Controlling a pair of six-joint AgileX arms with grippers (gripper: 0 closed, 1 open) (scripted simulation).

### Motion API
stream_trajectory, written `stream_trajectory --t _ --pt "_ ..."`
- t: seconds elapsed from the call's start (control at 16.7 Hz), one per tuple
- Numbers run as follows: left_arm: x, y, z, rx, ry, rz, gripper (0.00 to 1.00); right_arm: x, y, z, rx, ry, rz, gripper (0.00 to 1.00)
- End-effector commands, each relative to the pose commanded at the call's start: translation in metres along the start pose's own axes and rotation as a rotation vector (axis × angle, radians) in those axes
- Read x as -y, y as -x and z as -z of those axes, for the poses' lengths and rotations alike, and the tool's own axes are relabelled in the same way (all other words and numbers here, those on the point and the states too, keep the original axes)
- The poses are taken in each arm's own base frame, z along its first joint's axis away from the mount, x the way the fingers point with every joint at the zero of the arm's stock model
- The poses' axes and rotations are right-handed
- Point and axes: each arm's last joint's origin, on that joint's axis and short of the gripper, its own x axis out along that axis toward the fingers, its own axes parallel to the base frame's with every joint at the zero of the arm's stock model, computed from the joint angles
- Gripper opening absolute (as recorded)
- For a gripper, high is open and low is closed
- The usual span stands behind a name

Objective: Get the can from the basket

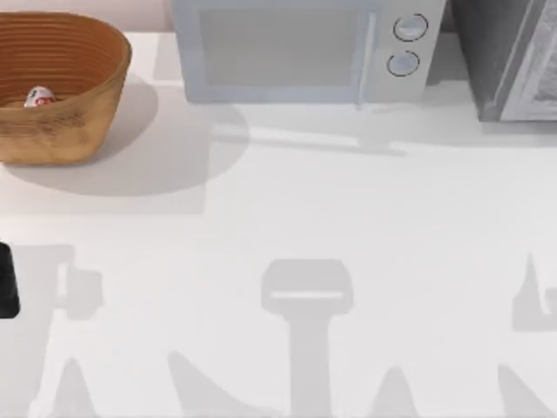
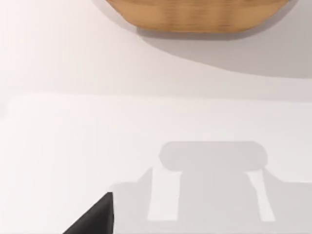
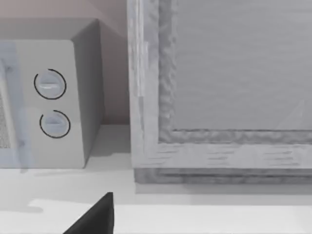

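Observation:
The orange-brown wicker basket [image 1: 54, 87] stands at the table's far left corner. The can [image 1: 38, 97] lies inside it against the near wall, white with a red mark. In the left wrist view the basket's [image 2: 197, 14] outer wall shows some way ahead. My left gripper [image 2: 95, 218] shows as a dark tip low over the bare table, well short of the basket. A black part of the left arm [image 1: 7, 283] sits at the table's left edge. My right gripper [image 3: 95, 218] is a dark tip facing the back right corner.
A white microwave [image 1: 300, 48] with two round knobs stands at the back centre. A grey cabinet [image 1: 509, 57] fills the back right corner, close beside the microwave [image 3: 53, 107]. Arm shadows fall across the white tabletop [image 1: 287, 218] near the front.

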Motion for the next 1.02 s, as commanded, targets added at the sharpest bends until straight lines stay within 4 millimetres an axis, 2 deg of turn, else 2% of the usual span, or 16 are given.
stream_trajectory --t 0.12,0.36,0.54,0.66,0.84,1.02 --pt "-0.005 0.0 -0.039 -0.094 0.003 -0.012 1.0 0.0 0.0 0.0 0.0 0.0 0.0 1.0" --pt "-0.018 -0.011 -0.136 -0.193 0.012 -0.025 1.0 0.0 0.0 0.0 0.0 0.0 0.0 1.0" --pt "-0.029 -0.035 -0.208 -0.226 0.015 -0.021 1.0 0.0 0.0 0.0 0.0 0.0 0.0 1.0" --pt "-0.035 -0.061 -0.246 -0.252 0.015 -0.011 1.0 0.0 0.0 0.0 0.0 0.0 0.0 1.0" --pt "-0.041 -0.112 -0.282 -0.318 0.014 0.015 1.0 0.0 0.0 0.0 0.0 0.0 0.0 1.0" --pt "-0.041 -0.173 -0.288 -0.43 0.011 0.054 1.0 0.0 0.0 0.0 0.0 0.0 0.0 1.0"
